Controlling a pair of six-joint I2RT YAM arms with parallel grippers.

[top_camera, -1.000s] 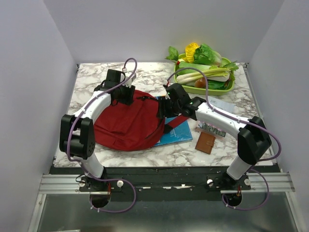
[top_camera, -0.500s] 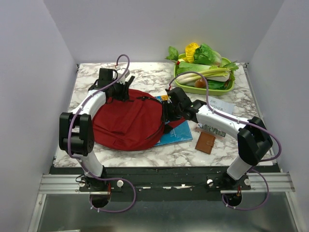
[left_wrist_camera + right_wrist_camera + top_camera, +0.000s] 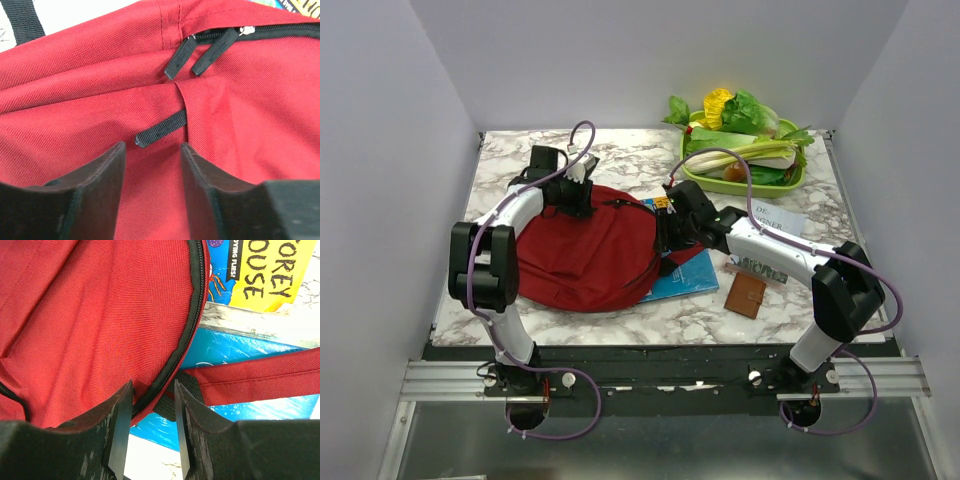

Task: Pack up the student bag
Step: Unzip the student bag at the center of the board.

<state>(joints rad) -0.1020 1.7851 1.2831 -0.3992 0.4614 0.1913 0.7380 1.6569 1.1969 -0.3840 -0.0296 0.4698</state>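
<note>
The student bag (image 3: 585, 250) is a dark red backpack lying flat on the marble table. My left gripper (image 3: 578, 195) is open over its far top edge. In the left wrist view (image 3: 152, 150) the jaws hover over red fabric (image 3: 100, 75), with a black zip pull (image 3: 160, 129) just beyond the fingertips and two more pulls (image 3: 180, 57) on the zip above. My right gripper (image 3: 663, 235) is at the bag's right rim. In the right wrist view (image 3: 152, 390) its open jaws straddle the zipped edge (image 3: 190, 330) and the black end of a red strap (image 3: 260, 375).
A blue book (image 3: 685, 280) lies partly under the bag's right side, also seen in the right wrist view (image 3: 240, 345). A brown wallet (image 3: 746, 295) and a book with a white and patterned cover lie to the right. A green tray (image 3: 700, 180) of vegetables stands at the back right.
My left gripper moved down slightly over the bag's top edge. My right gripper shifted slightly down to the bag's right rim and has since held still.
</note>
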